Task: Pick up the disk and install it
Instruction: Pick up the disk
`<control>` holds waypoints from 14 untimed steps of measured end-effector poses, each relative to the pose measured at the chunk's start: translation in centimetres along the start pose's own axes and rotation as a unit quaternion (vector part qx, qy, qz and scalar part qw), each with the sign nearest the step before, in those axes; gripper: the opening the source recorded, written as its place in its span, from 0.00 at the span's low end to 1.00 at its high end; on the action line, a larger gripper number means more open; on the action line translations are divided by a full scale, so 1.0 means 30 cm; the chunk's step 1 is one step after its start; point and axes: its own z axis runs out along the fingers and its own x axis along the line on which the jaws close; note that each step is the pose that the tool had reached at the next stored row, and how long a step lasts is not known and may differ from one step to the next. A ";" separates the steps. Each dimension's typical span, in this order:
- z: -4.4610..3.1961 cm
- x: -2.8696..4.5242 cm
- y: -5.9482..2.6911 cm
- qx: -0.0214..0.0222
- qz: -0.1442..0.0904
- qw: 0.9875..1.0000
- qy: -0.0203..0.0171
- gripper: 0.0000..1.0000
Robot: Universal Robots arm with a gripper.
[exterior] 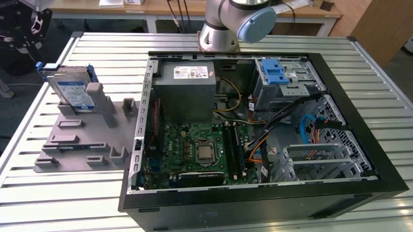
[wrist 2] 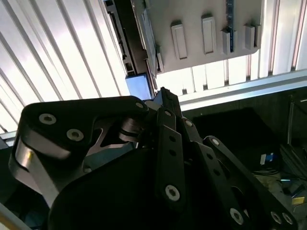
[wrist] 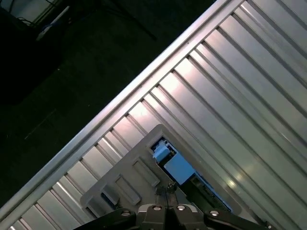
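The arm (exterior: 223, 24) hangs with fingers (wrist 2: 165, 103) closed together.

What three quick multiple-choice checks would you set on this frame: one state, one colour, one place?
1. The computer case is:
A) open, insides exposed
B) closed, panel on
C) standing upright

2. The latch on the drive cage is:
A) red
B) blue
C) yellow

3. The disk is:
A) in the drive cage
B) lying flat inside the case
C) standing in the grey fixture at the exterior view's left of the case

Key:
1 A: the motherboard shows from above.
2 B: blue plastic against grey metal.
3 C: it stands upright in the fixture, outside the case.
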 end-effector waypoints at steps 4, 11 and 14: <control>0.001 0.000 0.000 0.008 -0.022 1.000 -0.009 0.11; 0.006 0.000 0.000 0.016 -0.064 0.998 -0.015 0.11; 0.011 -0.001 0.000 0.015 -0.088 0.996 -0.014 0.11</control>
